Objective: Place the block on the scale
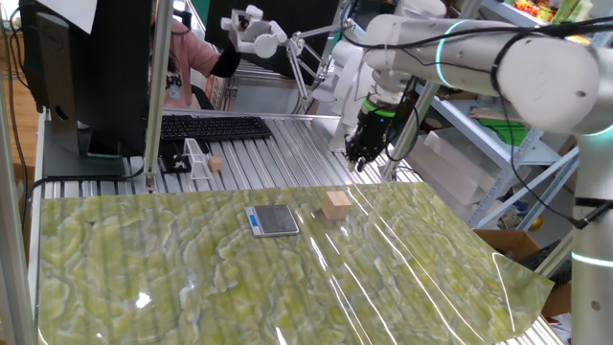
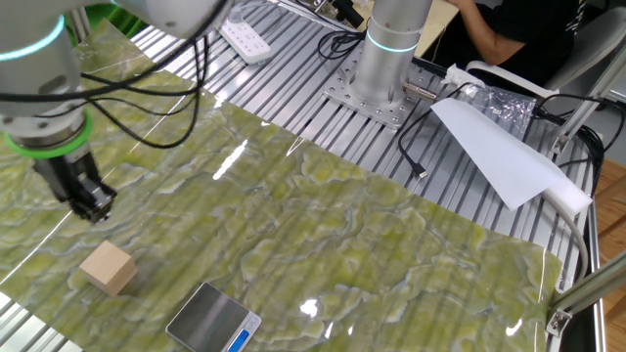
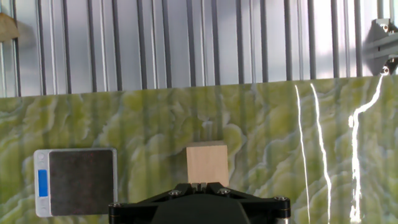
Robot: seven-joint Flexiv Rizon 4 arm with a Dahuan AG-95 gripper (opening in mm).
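While one block (image 1: 335, 204) and one scale (image 1: 273, 220) lie apart on the mat, the gripper (image 2: 95, 207) hangs above, pointing down; open/closed I cannot tell.

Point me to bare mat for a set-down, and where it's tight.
Free: the green mat on the side of the scale away from the block, and its near stretch in that view. Tight: the narrow gap between scale and block, with the gripper above.
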